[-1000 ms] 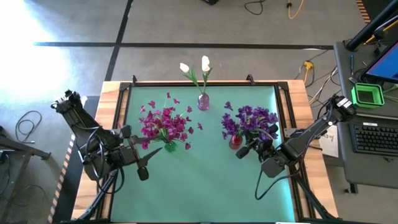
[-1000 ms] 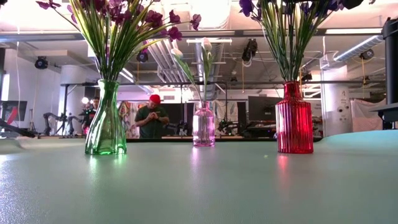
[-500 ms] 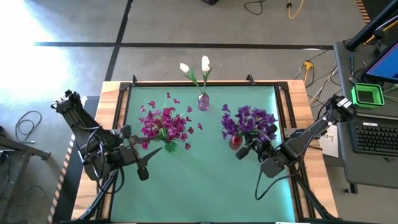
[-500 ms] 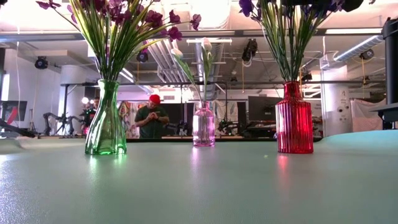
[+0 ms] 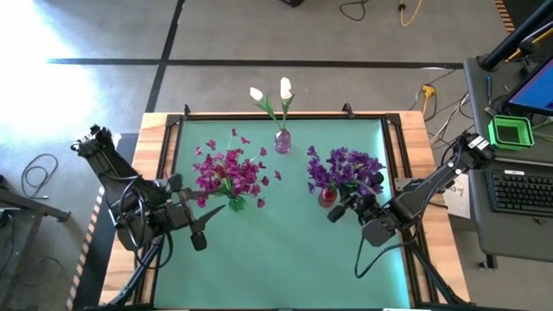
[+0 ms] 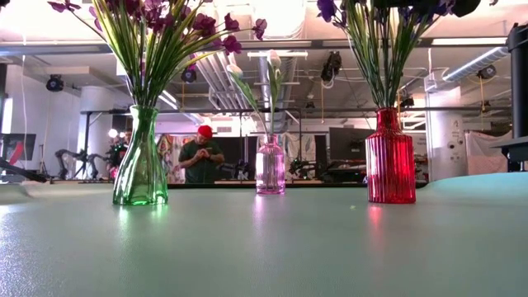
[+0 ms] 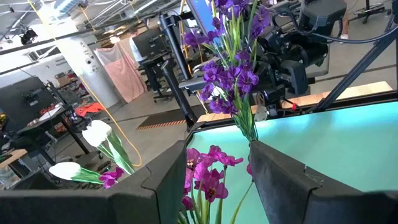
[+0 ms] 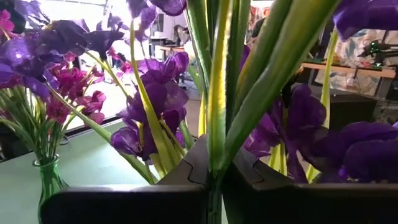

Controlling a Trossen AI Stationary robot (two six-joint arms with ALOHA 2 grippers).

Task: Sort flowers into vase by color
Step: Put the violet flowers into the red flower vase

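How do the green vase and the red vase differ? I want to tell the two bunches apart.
The green vase is smooth, clear glass with a flared foot; the red vase is ribbed and straight-sided. The green vase holds magenta-pink flowers; the red vase holds purple flowers. The green vase stands toward the table's left by the left gripper; the red vase stands toward the right, with the right gripper at its stems. Both stand upright on the green table.

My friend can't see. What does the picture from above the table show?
Three small glass vases stand on a green table: magenta-pink flowers, white buds, purple flowers. The right gripper pinches the purple stems; the left gripper waits beside the magenta bunch.
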